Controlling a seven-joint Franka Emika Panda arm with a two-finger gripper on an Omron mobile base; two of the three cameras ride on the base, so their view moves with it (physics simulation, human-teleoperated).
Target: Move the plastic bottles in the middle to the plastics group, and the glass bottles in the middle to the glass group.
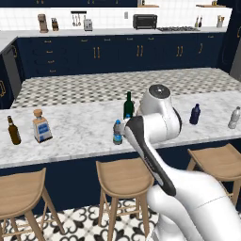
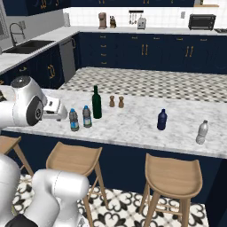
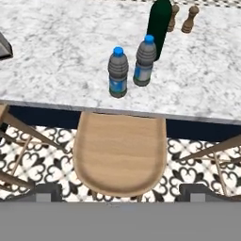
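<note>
Progress: nothing sorted yet | two plastic bottles (image 3: pixel 118 71) (image 3: pixel 144 60) and green glass bottle (image 3: pixel 159 26) seen mid-table (image 3: pixel 56 56), plastics group (image 2: pixel 162 119) and glass group (image 1: pixel 41 126) close together | fingers (image 3: pixel 120 195) parted, nothing held | all three moves judged pending

two small clear water bottles with blue labels (image 3: pixel 118 72) (image 3: pixel 144 61) side by side on white marble counter (image 3: pixel 56 56) | tall dark-green wine bottle (image 3: pixel 159 28) just behind them | round wooden stool (image 3: pixel 120 153) in front, below counter edge
</note>
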